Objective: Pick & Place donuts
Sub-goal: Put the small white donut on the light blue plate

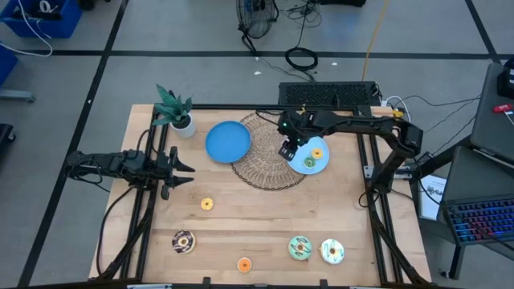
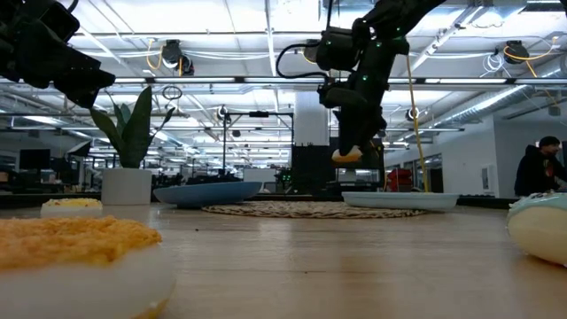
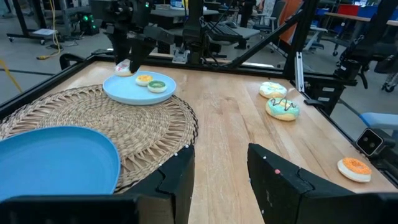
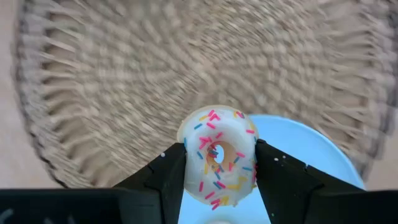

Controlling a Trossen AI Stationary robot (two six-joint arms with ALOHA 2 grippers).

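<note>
My right gripper (image 4: pixel 217 163) is shut on a white-frosted donut (image 4: pixel 217 158) with coloured sprinkles. It hangs over the left rim of a light blue plate (image 1: pixel 319 166) that lies on the wicker mat (image 1: pixel 259 164). A yellow donut (image 1: pixel 317 152) and a green donut (image 1: pixel 310 163) lie on that plate. More donuts lie flat on the wood near the front edge: yellow (image 1: pixel 206 204), chocolate (image 1: pixel 183 242), orange (image 1: pixel 244 264), green (image 1: pixel 299 247) and white (image 1: pixel 332 251). My left gripper (image 3: pixel 221 180) waits open at the table's left side, touching nothing. My right gripper pinches the donut by two opposite sides of its outer rim (image 4: pixel 186 158) between its two fingers (image 4: pixel 163 177). The fingers slant steeply down from the table's right side. The donut is lifted clear above the plate and mat (image 2: pixel 347 155), its frosted face turned up toward the wrist.
A darker blue plate (image 1: pixel 228 141) lies half on the mat's left part. A potted plant (image 1: pixel 175 111) stands at the far left corner. Bare wood stretches between the mat and the front row of donuts. A person (image 2: pixel 540 168) shows in the room beyond.
</note>
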